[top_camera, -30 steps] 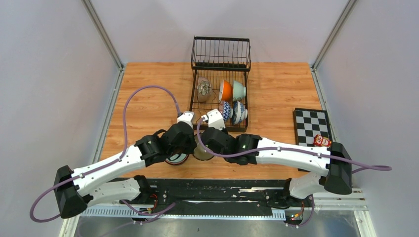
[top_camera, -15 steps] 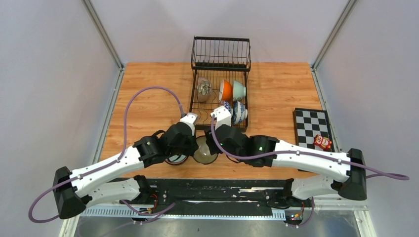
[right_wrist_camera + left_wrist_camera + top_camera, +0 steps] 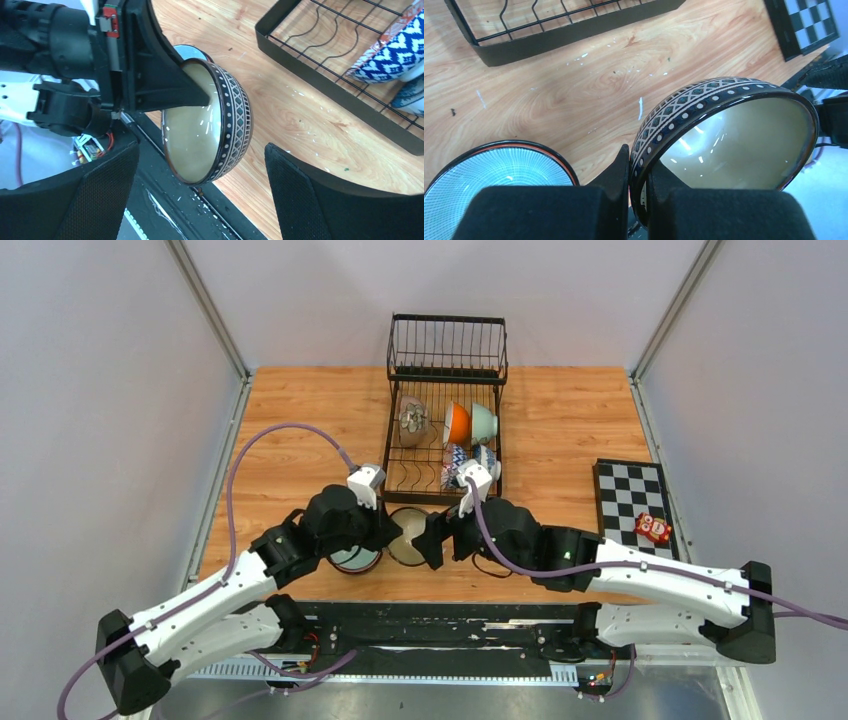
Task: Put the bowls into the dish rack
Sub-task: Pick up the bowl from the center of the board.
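Wooden table (image 3: 300, 430); on it dish rack (image 3: 574, 33), checkered board (image 3: 628, 495), light-blue bowl (image 3: 499, 170).

A wooden tabletop (image 3: 300, 430) filled the middle of the top view, its grain running from 9 to 3 o'clock. Toward 3 o'clock, against the table's right edge, lay a black-and-white checkered board (image 3: 625, 490). A small red-and-white item (image 3: 655, 529) sat on the board's 5 o'clock corner; what it was could not be told. Plain grey walls (image 3: 100, 390) stood at 9, 12 and 3 o'clock. In the left wrist view, white flecks (image 3: 641, 102) dotted the wood.
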